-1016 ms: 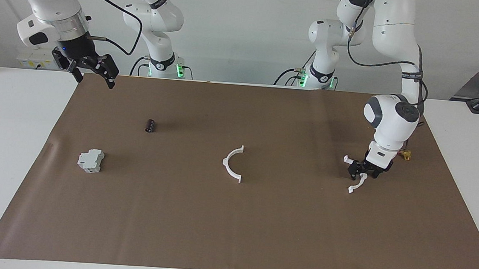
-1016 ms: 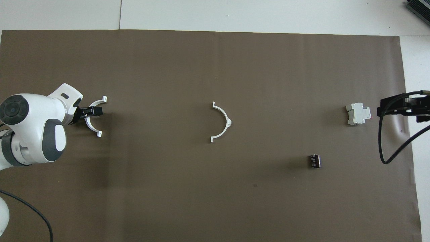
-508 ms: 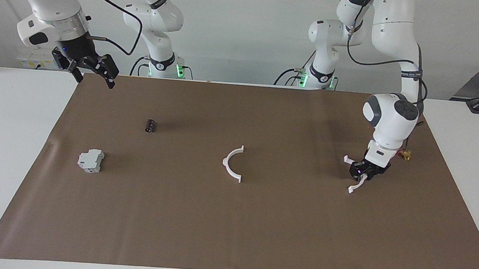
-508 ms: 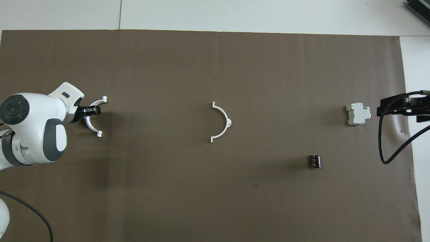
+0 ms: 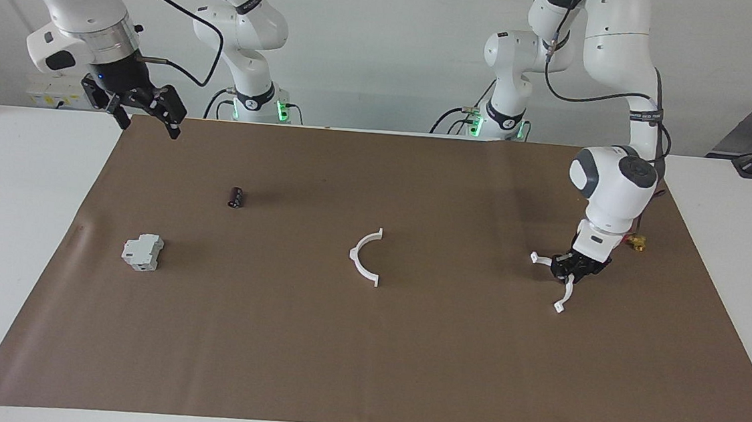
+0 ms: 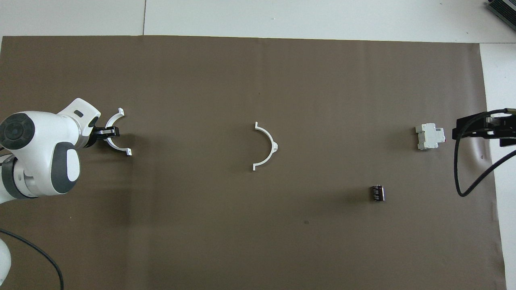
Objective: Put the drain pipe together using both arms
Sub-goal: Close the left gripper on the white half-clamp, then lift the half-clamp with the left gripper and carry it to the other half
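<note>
One white half-ring (image 5: 362, 258) of the drain pipe lies at the middle of the brown mat, also in the overhead view (image 6: 269, 146). My left gripper (image 5: 571, 270) is low at the left arm's end of the mat, shut on the middle of the second half-ring (image 5: 564, 297). In the overhead view the gripper (image 6: 107, 131) holds this ring (image 6: 117, 146) with its open side toward the middle half-ring. My right gripper (image 5: 147, 114) waits raised and open over the mat's edge at the right arm's end, partly in the overhead view (image 6: 483, 131).
A grey boxy block (image 5: 142, 252) (image 6: 430, 136) and a small black cylinder (image 5: 235, 197) (image 6: 377, 192) lie toward the right arm's end. A red-and-gold valve (image 5: 636, 242) sits beside the left wrist. The brown mat (image 5: 363, 371) covers most of the white table.
My left gripper has closed on the second half-ring, and the ring has turned in its grip. The right arm and the middle half-ring have not moved.
</note>
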Robot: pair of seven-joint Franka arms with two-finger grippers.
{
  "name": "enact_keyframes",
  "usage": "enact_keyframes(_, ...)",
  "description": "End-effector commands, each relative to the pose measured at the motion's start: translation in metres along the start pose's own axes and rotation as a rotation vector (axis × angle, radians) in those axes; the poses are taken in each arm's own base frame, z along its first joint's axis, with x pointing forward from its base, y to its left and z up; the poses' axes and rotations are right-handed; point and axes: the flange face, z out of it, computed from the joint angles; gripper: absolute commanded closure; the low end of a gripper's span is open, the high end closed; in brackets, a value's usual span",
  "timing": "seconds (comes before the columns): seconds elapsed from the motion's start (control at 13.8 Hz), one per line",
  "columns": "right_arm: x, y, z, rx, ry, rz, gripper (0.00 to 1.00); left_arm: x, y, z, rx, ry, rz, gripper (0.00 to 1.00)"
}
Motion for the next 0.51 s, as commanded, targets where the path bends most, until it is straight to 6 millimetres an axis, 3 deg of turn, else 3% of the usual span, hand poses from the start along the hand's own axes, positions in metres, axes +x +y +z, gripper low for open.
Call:
enact_keyframes(0.0,-0.002,0.0,0.0,0.017,-0.007,-0.015,0.0,-0.004,0.014,-0.008,0.001,-0.005,-0.003,1.0)
enact_keyframes(0.07,-0.002,0.0,0.0,0.017,-0.007,-0.015,0.0,-0.004,0.02,-0.013,0.0,-0.019,-0.028,1.0)
enact_keyframes(0.44,-0.002,0.0,0.0,0.017,-0.007,-0.015,0.0,-0.01,0.088,-0.047,-0.003,-0.078,-0.071,1.0)
